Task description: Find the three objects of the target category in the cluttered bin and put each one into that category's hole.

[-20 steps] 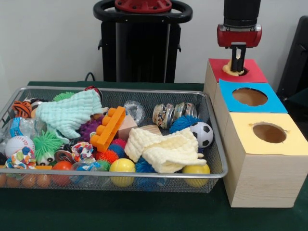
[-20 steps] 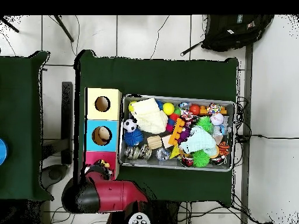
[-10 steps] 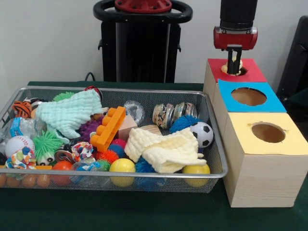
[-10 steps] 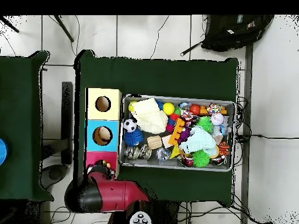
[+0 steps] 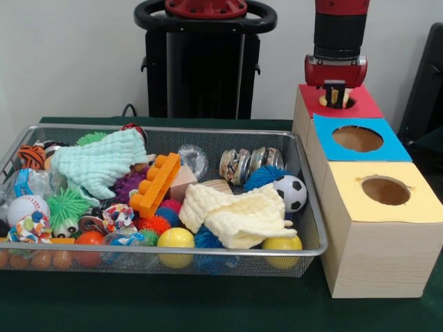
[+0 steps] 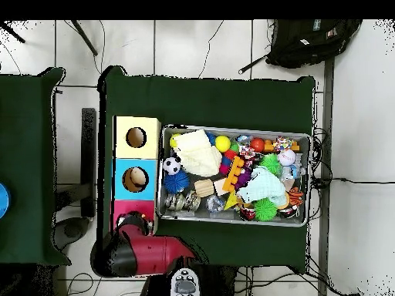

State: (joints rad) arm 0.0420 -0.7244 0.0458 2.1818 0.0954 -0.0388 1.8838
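Your claw (image 5: 336, 95) hangs directly above the hole in the red-topped box (image 5: 360, 105), the farthest of three wooden boxes standing in a row just beside the bin (image 5: 313, 228) on the green surface (image 5: 208, 304). You cannot tell from either view whether its fingers are apart or together, and a pale-yellow shape shows at the rim of the red hole right beneath it, too small to identify. In the overhead view the red arm (image 6: 150, 256) covers most of that red box, so the hole is hidden there. Next in the row you see the blue-topped box (image 5: 387, 146) and then the yellow-topped box (image 5: 422, 200), each with one round hole. The bin is packed with clutter: a cream knitted cloth (image 5: 239, 214) lies over the near right part, touching the soccer ball (image 5: 291, 192), and a mint cloth (image 5: 100, 162) covers the far left. An orange toy brick (image 5: 156, 184) sits tilted near the middle, with two smooth yellow balls (image 5: 176, 239) against the near wall. None of the small pale-yellow figures with orange parts can be made out among the bin's contents in these views.
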